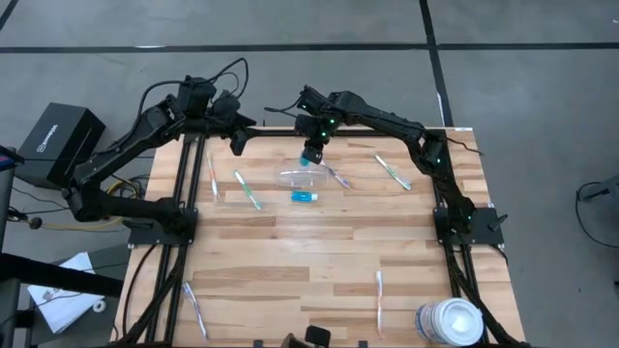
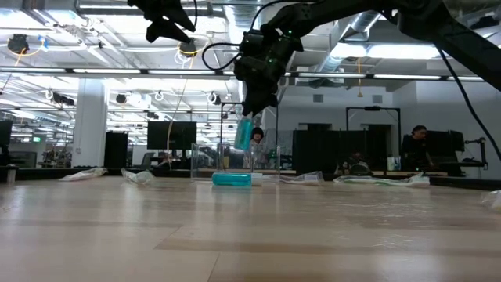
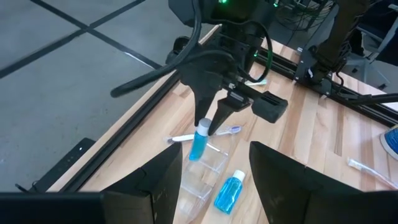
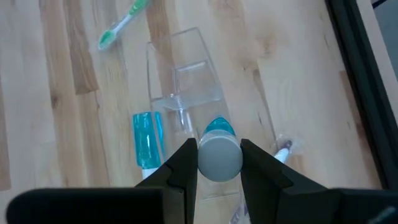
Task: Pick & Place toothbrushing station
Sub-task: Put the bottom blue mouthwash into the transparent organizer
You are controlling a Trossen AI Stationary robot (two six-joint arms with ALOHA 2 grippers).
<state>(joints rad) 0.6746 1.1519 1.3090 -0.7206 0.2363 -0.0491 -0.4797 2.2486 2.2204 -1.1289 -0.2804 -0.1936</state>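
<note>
My right gripper (image 1: 311, 150) is shut on a blue toothpaste tube (image 3: 199, 142) and holds it over the clear plastic container (image 1: 302, 178) at the far middle of the table. The container also shows in the right wrist view (image 4: 186, 87). A second blue tube (image 1: 306, 196) lies flat on the table just near of the container. Thin toothbrushes lie on the table left (image 1: 247, 190) and right (image 1: 393, 171) of the container. My left gripper (image 3: 214, 180) is open and empty, raised at the far left (image 1: 232, 135). My right gripper pinches the tube's white cap (image 4: 219, 155) between its two fingers (image 4: 186, 165). The fingers come from above, pointing down. The tube hangs upright below them, cap up, clear of the table (image 2: 243, 133), its lower end just over the container.
More toothbrushes lie at the far left (image 1: 213, 174), beside the container (image 1: 338, 176), and near the front edge (image 1: 193, 307) (image 1: 379, 295). A large white round tub (image 1: 450, 322) stands at the front right corner. Bare wood lies across the table's middle.
</note>
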